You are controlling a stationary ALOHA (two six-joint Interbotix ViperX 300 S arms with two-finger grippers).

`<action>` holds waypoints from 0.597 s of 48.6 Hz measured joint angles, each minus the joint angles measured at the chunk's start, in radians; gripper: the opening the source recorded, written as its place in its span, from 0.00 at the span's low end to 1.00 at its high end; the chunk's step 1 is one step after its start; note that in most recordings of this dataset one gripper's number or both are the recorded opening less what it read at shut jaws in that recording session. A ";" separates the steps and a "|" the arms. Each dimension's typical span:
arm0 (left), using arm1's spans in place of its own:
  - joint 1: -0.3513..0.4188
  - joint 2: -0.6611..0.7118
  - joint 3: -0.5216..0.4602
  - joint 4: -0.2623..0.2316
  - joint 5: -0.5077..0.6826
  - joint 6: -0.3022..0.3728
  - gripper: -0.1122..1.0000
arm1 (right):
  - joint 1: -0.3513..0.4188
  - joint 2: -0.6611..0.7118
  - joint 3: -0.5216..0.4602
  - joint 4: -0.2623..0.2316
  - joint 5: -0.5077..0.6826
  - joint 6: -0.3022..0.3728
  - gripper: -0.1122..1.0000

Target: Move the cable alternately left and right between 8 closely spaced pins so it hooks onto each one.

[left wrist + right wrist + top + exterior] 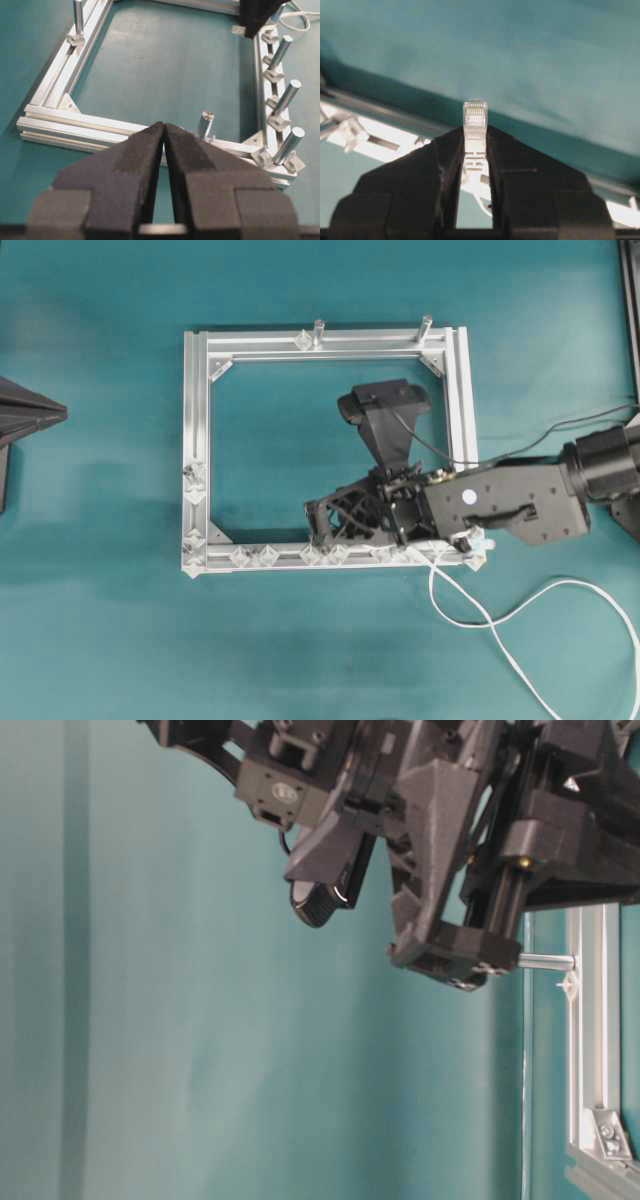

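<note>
Overhead view has the right end effector (322, 525) reaching across the teal tabletop (100, 640) to the near rail of the silver frame (195, 420), just above the row of pins (268, 556). Its wrist camera shows the fingers (445, 165) pinched tight on the clear plug (475, 122) of the cable (520, 615), the plug standing upright between them with its tip poking above the pads. From there the white cord trails off the frame's corner and loops loosely over the tabletop towards the right. Over on the left, the left end effector (164, 132) hangs out to the left of the frame, fingers closed together with nothing between them, beside several upright metal posts (282, 52).
</note>
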 measured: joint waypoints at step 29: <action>0.002 0.000 0.000 0.000 0.000 0.000 0.21 | 0.080 0.002 -0.008 0.017 0.054 0.086 0.24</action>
